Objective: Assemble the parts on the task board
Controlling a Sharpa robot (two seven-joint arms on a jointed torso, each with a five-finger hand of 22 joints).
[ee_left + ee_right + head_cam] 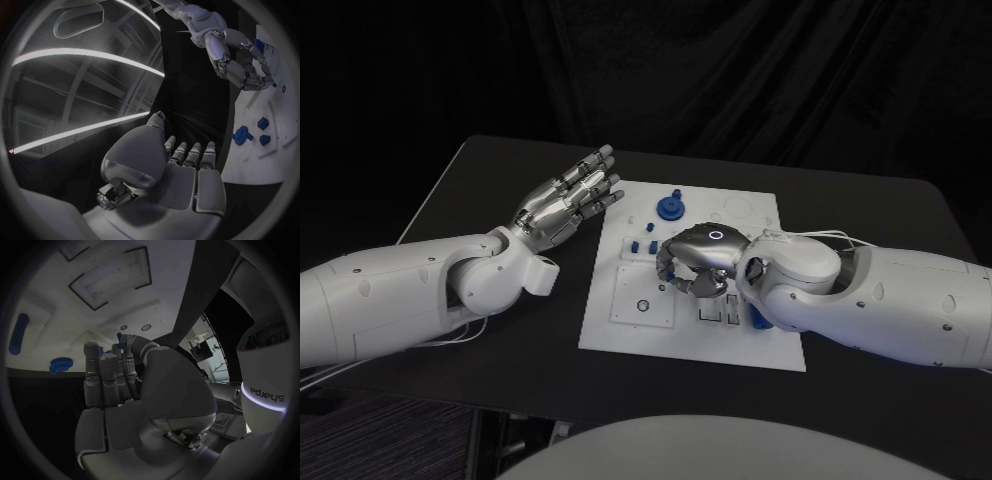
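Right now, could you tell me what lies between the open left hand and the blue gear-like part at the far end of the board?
In the head view, only bare white task board lies between the left hand and the blue gear-like part.

Readable in the right wrist view: the word "sharpa" in dark letters, seen upside down, printed on the white rounded casing [265, 370] just above a glowing pale violet band. No other lettering, numbers or signs legible on the white rectangular task board [625, 320], on the small blue parts [672, 207], or on either silver many-fingered hand.
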